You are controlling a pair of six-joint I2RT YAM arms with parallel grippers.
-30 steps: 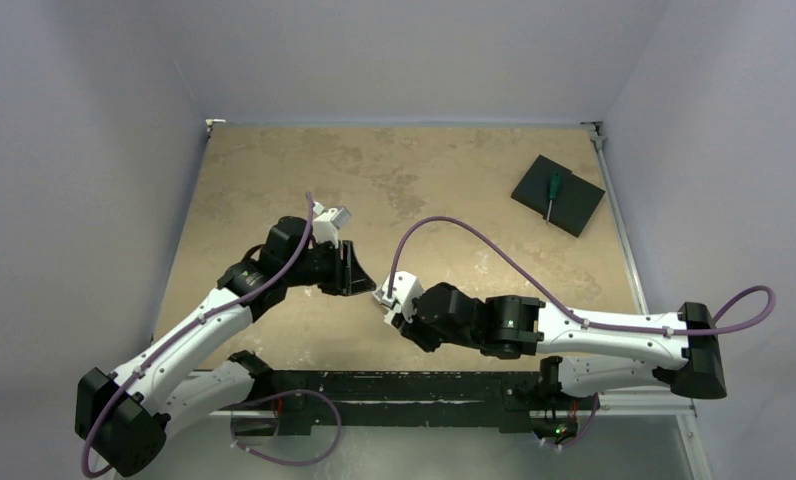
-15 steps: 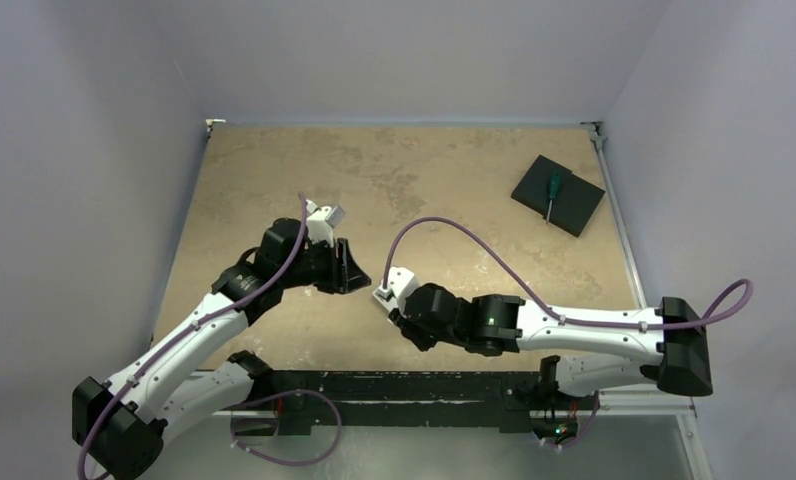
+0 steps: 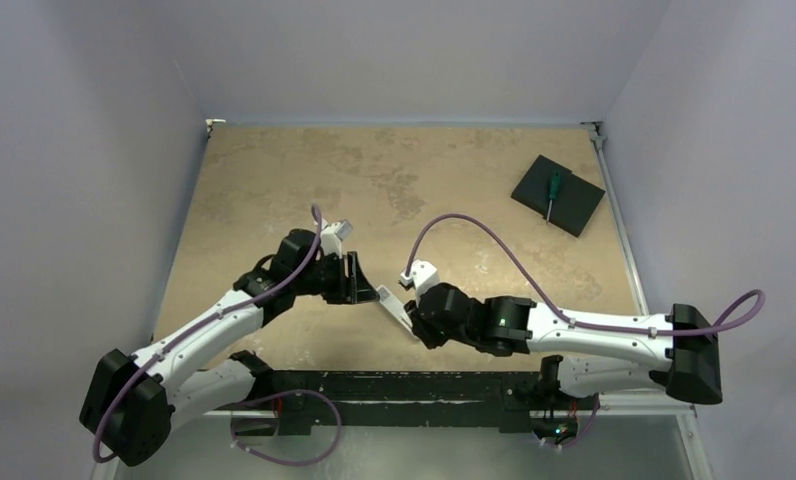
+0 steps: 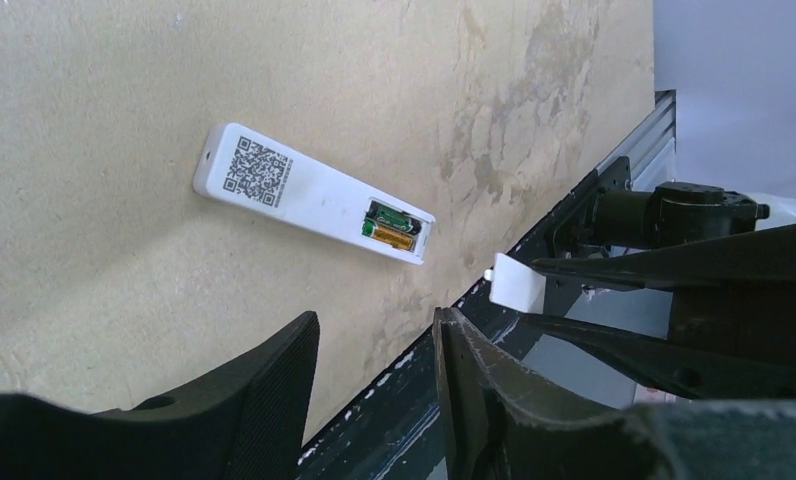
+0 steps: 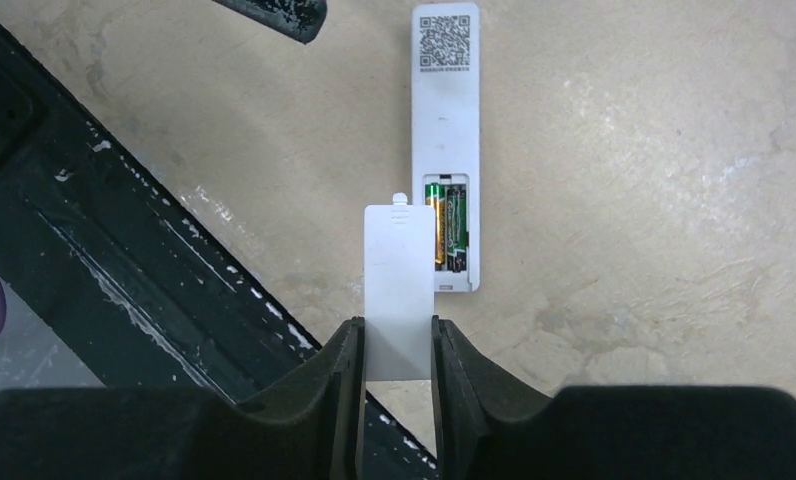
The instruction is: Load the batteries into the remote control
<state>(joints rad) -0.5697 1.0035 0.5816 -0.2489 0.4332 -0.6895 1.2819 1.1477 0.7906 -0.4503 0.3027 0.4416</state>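
Note:
The white remote control (image 5: pixel 443 120) lies face down on the table near its front edge, its battery recess open. A gold-orange battery (image 5: pixel 436 225) and a dark battery (image 5: pixel 456 228) sit side by side in the recess. They also show in the left wrist view, the gold one (image 4: pixel 394 239) next to the dark one (image 4: pixel 395 216). My right gripper (image 5: pixel 396 330) is shut on the white battery cover (image 5: pixel 398 290), held just beside the recess. My left gripper (image 4: pixel 376 325) is open and empty, close to the remote (image 3: pixel 392 308) and above the table top.
A black square pad (image 3: pixel 564 205) with a green-handled screwdriver (image 3: pixel 552 190) on it lies at the far right. The black front rail (image 3: pixel 394 385) runs right beside the remote and in front of both grippers. The two grippers (image 3: pixel 362 285) (image 3: pixel 414 322) are close together.
My left gripper has moved lower. My right gripper has shifted right and down with the cover, so the remote now shows between them.

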